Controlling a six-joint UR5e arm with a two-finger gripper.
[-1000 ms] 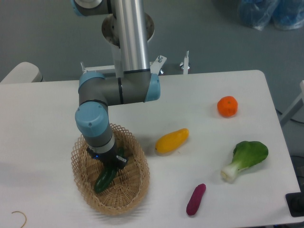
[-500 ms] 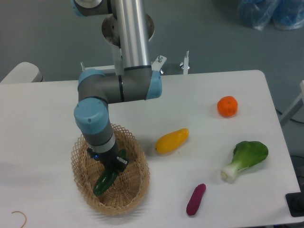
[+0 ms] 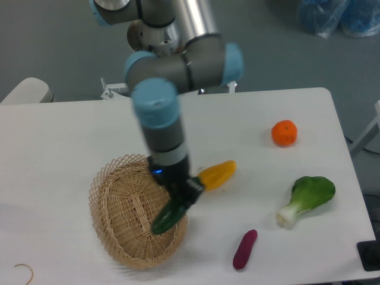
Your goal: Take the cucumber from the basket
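The dark green cucumber (image 3: 168, 216) hangs tilted above the right rim of the basket (image 3: 119, 202), lifted clear of the basket floor. My gripper (image 3: 181, 199) is shut on the cucumber's upper end, with the arm's blue wrist rising above it. The tan wicker basket sits at the front left of the white table and nothing else lies inside it.
A yellow oblong fruit (image 3: 217, 174) lies just right of the gripper. A purple oblong vegetable (image 3: 244, 249) rests near the front edge. A bok choy (image 3: 306, 199) and an orange (image 3: 284, 133) are on the right. A thin loop (image 3: 24, 272) lies at the front left corner.
The arm has swung right and up, carrying the cucumber out of the basket's middle to above its right rim.
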